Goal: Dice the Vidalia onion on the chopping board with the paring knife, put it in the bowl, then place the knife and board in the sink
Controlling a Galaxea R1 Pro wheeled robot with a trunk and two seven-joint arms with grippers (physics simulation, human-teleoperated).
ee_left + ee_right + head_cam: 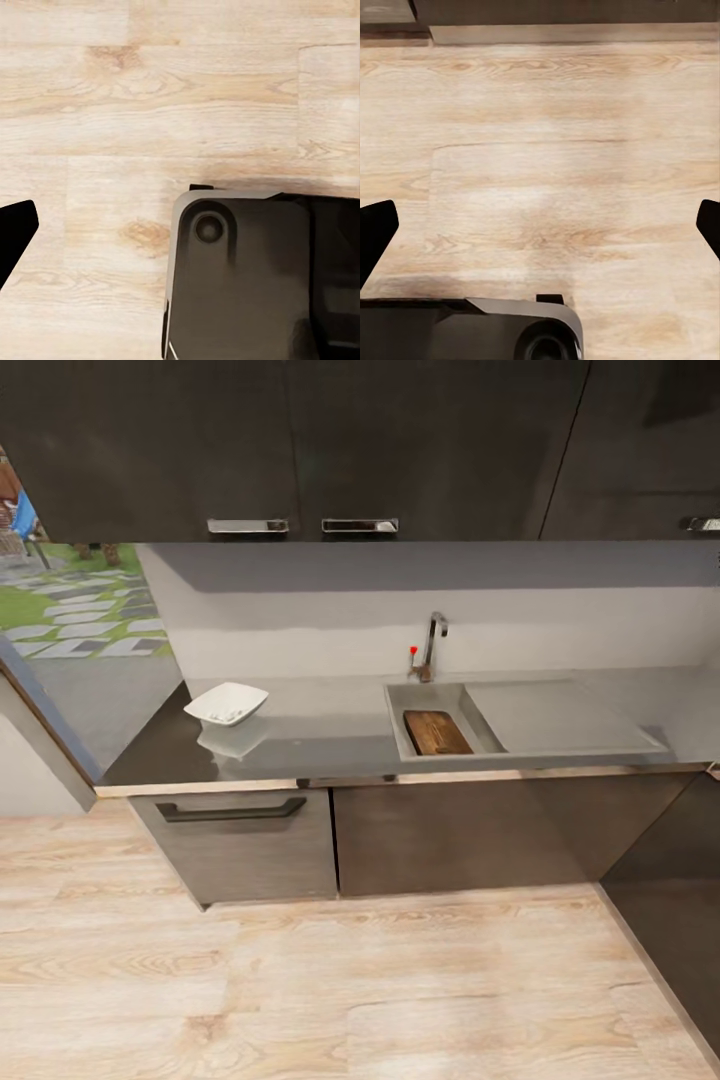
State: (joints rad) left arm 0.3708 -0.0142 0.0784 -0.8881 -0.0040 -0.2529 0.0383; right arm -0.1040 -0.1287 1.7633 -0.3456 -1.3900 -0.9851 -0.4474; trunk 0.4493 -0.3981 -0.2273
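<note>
From my head camera I saw the chopping board [436, 732] lying flat inside the sink [520, 745], below the tap [432, 645], while the white bowl [227, 703] with small white pieces in it sat on the worktop [330, 730] well to the left. My right tool [540, 225] hung spread wide over the wooden floor [540, 135], holding and touching nothing. On the left tool [16, 236] only one dark fingertip showed above the floor beside the robot's base [247, 277], so I could not tell how far it was spread.
</note>
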